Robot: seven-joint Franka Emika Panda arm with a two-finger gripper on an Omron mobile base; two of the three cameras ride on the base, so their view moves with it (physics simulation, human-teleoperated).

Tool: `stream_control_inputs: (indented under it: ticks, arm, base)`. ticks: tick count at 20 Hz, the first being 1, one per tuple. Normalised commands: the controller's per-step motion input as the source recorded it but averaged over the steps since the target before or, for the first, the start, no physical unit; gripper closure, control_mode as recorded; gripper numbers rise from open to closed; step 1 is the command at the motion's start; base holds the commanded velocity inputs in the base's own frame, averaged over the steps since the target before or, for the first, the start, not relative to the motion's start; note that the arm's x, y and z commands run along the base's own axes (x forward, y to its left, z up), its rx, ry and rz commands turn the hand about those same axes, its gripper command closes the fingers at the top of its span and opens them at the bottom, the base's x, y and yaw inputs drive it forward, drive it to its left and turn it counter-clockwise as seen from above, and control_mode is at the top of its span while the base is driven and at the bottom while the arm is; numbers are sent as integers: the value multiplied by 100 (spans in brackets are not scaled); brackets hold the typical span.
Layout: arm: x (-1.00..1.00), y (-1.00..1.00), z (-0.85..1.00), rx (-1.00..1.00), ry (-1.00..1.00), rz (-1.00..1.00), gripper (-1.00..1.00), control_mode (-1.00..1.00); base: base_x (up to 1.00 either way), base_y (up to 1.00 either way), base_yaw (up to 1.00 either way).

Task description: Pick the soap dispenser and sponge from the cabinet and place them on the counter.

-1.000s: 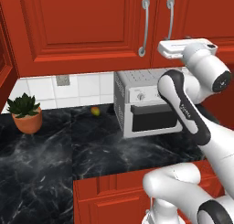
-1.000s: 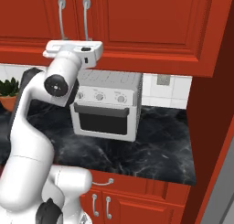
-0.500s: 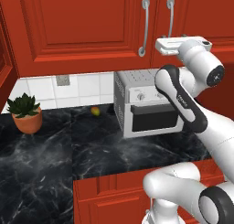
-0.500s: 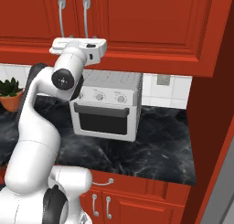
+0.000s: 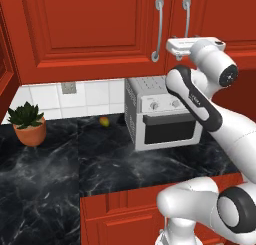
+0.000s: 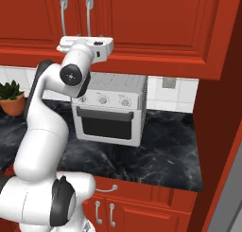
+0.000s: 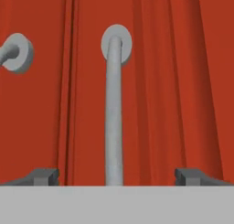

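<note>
Fingers [image 7: 45,175] of the gripper [image 7: 116,175] stand wide open, empty, straddling the handle [image 7: 113,113] at frame centre of the shut cabinet [image 5: 90,29]. Soap dispenser and sponge are presumably inside. Closing off-centre could let the bar slip free.

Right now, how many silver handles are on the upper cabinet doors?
2: the left door's handle and the right door's handle, side by side above the toaster oven. Doors further right may carry more, out of view.

Toaster oven [image 5: 162,109] on counter [image 5: 50,159] below cabinet [image 5: 90,29], plant [image 5: 29,123] left
</note>
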Motion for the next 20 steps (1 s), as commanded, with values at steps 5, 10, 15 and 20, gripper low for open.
stream_control_inputs:
  ticks: [5, 10, 15, 20]
  arm:
    - [31, 0, 0, 0, 2, 0, -100, -100]
    - [33, 0, -4, 0, 4, 0, 100, -100]
    - [29, 0, -3, 0, 4, 0, 100, -100]
    - [31, 0, 0, 5, 8, 1, 100, -100]
  base:
    - [0, 0, 0]
    - [0, 0, 0]
    - [0, 0, 0]
    - [0, 0, 0]
